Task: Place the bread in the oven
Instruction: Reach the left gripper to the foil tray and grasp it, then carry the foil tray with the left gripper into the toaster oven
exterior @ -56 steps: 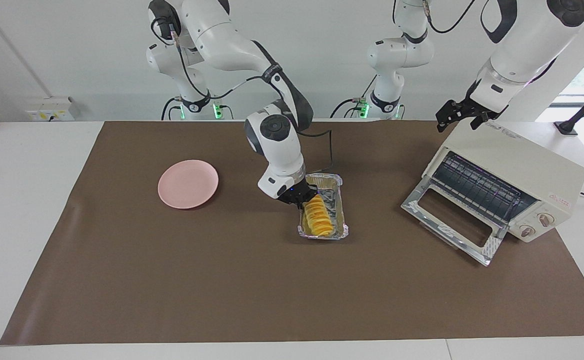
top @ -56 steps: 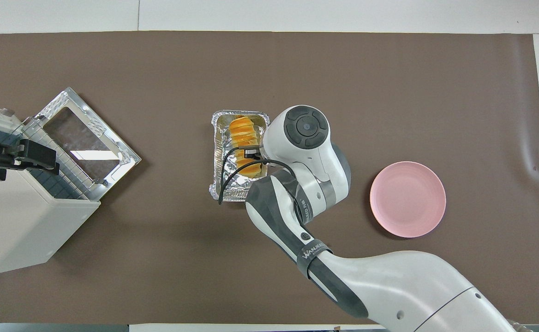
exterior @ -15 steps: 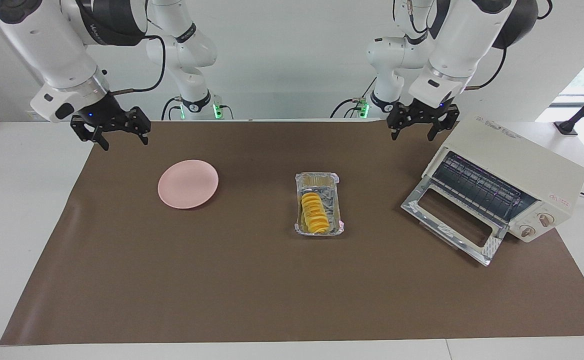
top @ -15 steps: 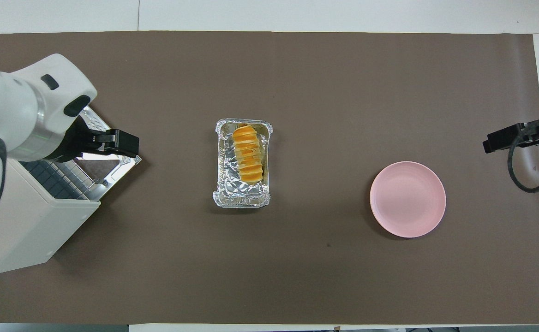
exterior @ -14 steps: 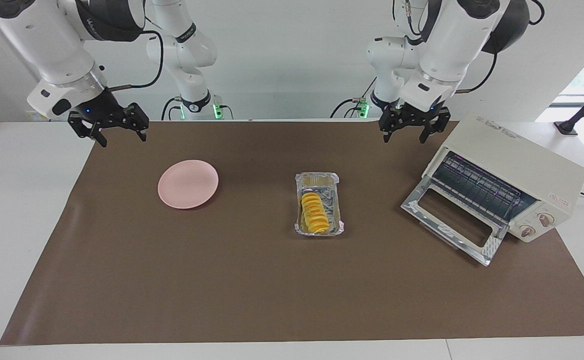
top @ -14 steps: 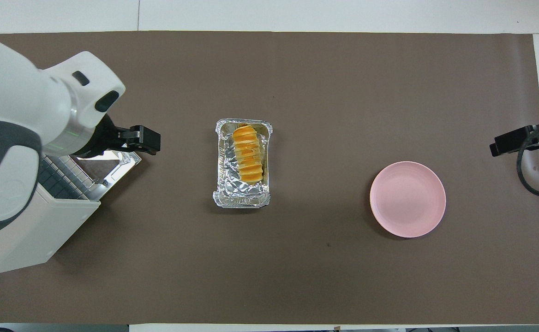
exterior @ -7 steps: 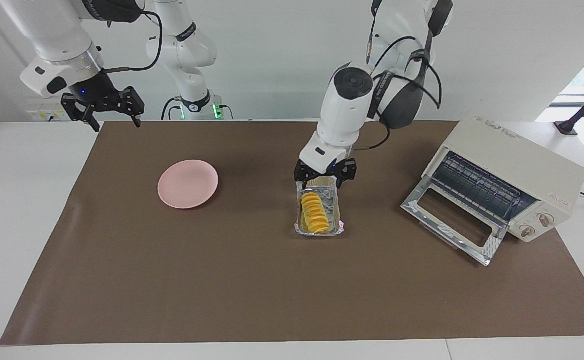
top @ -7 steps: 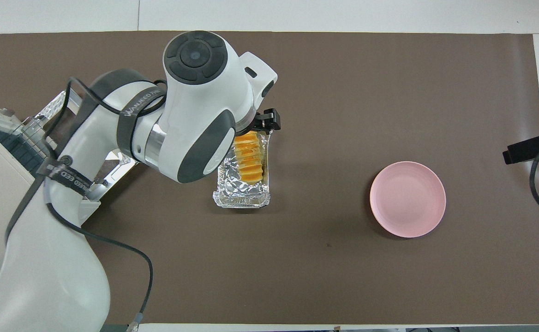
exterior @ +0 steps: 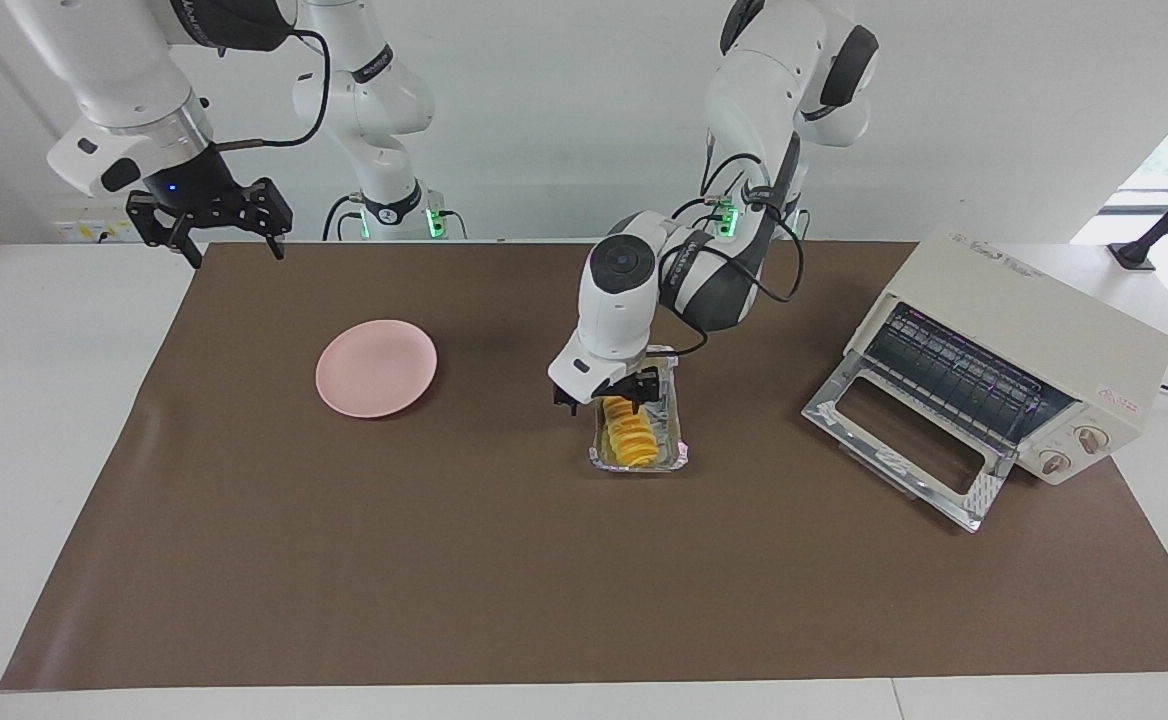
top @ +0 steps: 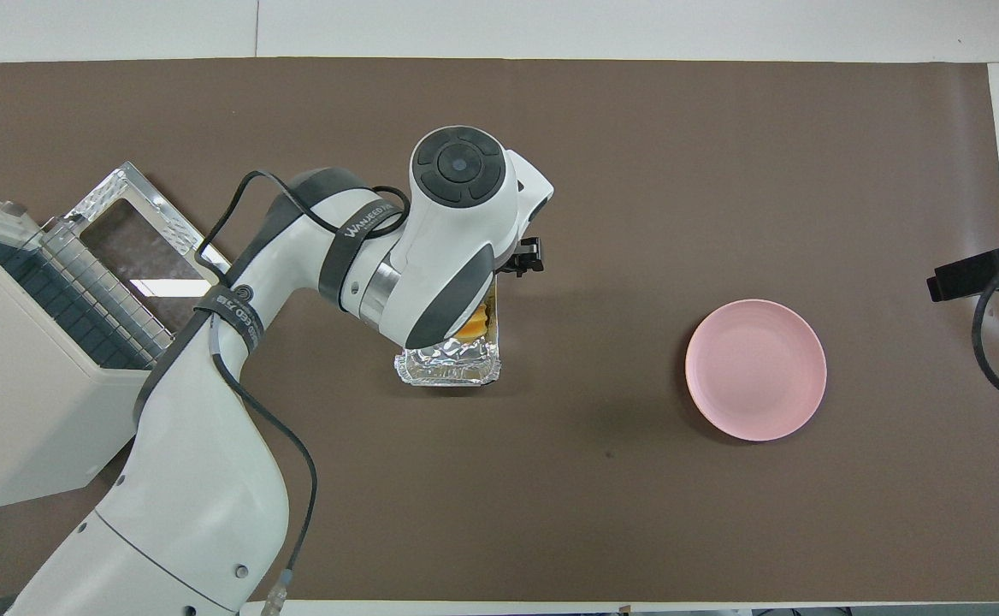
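So the brown mat (exterior: 444, 560) covers most of the table. The oven (exterior: 1019, 350) sits at the left arm's end, door dropped open. The pink plate (exterior: 376, 367) is toward the right arm's end. The bread (exterior: 628, 440) lies in the foil tray (exterior: 679, 440) mid-table. The left gripper (exterior: 608, 398) hangs over the tray's middle, fingers spread, holding nothing. The right gripper (exterior: 212, 228) waits open above the mat's side edge.
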{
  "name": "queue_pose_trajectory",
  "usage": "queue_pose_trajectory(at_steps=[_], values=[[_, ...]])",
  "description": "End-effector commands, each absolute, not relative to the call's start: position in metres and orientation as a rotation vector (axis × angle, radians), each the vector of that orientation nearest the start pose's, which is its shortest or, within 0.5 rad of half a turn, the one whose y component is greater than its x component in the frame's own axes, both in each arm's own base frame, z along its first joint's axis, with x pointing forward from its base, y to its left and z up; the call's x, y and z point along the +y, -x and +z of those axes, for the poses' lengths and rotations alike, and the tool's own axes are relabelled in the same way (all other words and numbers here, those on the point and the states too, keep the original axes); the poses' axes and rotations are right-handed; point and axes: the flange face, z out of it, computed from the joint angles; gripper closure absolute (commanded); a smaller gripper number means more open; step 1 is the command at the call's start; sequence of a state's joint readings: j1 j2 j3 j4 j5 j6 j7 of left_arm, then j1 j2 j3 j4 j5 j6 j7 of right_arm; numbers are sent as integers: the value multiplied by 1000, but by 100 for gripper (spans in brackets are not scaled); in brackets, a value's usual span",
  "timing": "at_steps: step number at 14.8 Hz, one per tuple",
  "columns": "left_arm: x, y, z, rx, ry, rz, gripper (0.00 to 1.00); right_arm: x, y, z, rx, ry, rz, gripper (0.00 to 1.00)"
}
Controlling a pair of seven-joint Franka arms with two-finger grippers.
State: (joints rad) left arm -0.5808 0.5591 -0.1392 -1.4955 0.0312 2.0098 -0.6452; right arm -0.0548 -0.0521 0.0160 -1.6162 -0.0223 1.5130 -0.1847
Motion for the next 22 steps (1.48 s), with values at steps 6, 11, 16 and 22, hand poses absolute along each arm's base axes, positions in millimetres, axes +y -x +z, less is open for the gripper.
queue_pose_trajectory(at_steps=[6, 11, 16, 22], values=[[-449, -500, 326, 135, 3110, 84, 63, -30, -528, 625, -187, 3103, 63, 0], [-440, -506, 323, 99, 3118, 71, 100, -28, -527, 627, -189, 3107, 67, 0], [-424, -547, 369, -18, 3076, 159, 100, -28, -526, 627, -189, 3108, 70, 0], [-318, -611, 456, -343, 3046, 96, 100, -28, -526, 627, -187, 3108, 70, 0]])
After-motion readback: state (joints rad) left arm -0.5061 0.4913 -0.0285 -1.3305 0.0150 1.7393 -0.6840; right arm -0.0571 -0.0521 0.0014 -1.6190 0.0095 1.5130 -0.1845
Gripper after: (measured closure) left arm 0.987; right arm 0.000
